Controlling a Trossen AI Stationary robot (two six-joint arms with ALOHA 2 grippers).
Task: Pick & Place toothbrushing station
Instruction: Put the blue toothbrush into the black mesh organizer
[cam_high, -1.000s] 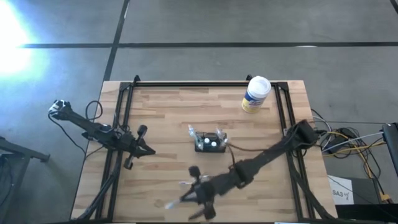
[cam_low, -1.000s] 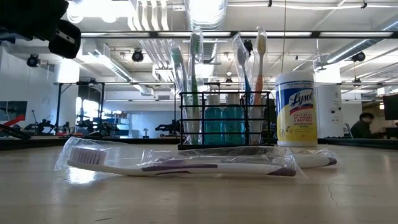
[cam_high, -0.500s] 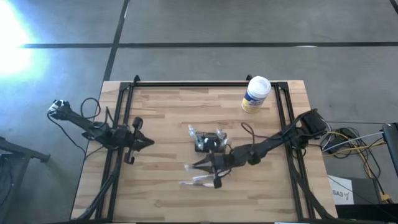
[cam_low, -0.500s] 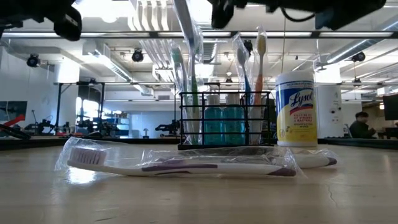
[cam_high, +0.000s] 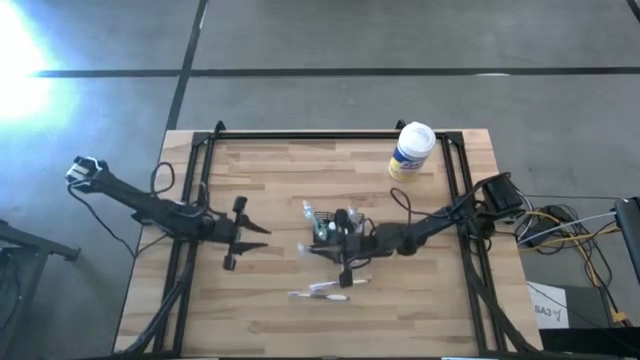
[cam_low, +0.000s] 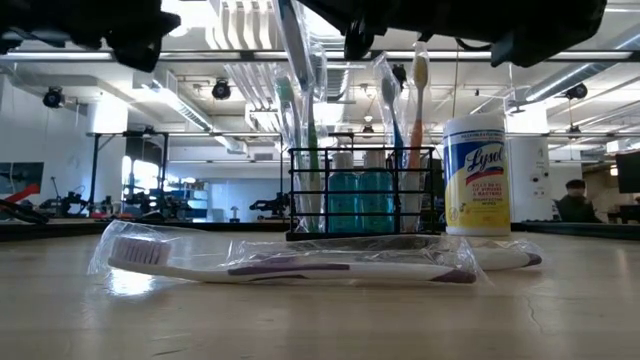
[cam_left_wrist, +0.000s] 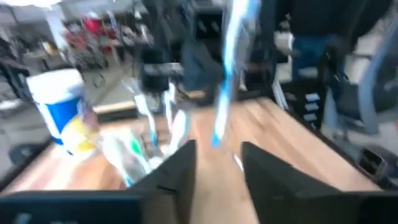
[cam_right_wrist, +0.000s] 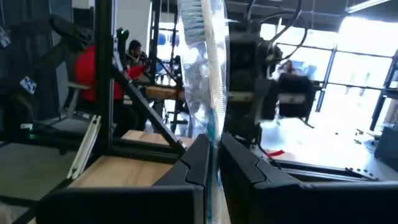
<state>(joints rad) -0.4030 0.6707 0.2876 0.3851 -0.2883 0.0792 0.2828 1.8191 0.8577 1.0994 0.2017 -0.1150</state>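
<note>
The toothbrushing station (cam_high: 333, 226) is a black wire holder with several wrapped toothbrushes standing in it. It rests on the table's middle and shows in the low view (cam_low: 365, 195). My right gripper (cam_high: 338, 250) hangs just near of it, shut on a wrapped toothbrush (cam_right_wrist: 202, 68). Another wrapped toothbrush (cam_low: 300, 265) lies flat on the table nearer the front edge (cam_high: 320, 291). My left gripper (cam_high: 262, 238) stands open to the station's left, pointing level at it, with nothing between its fingers (cam_left_wrist: 180, 168). My right gripper pinches the wrapped toothbrush's handle (cam_right_wrist: 212, 134) between its two fingers, through the clear wrapper. The fingers come in about level from the table's right and lie across the brush. The brush stands nearly upright, bristle head (cam_right_wrist: 191, 18) up, lifted clear of the table.
A white-and-yellow wipes canister (cam_high: 411, 152) stands at the far right of the table. Black frame rails (cam_high: 195, 190) run along the left and right sides. Bare wood lies left and near of the station. A person (cam_low: 575, 200) sits far off in the room.
My right gripper has carried the wrapped toothbrush from the table's near edge toward the far edge, up to the station, and has tipped to level. My left gripper has moved right toward the station and opened. The toothbrush on the table has stayed put.
</note>
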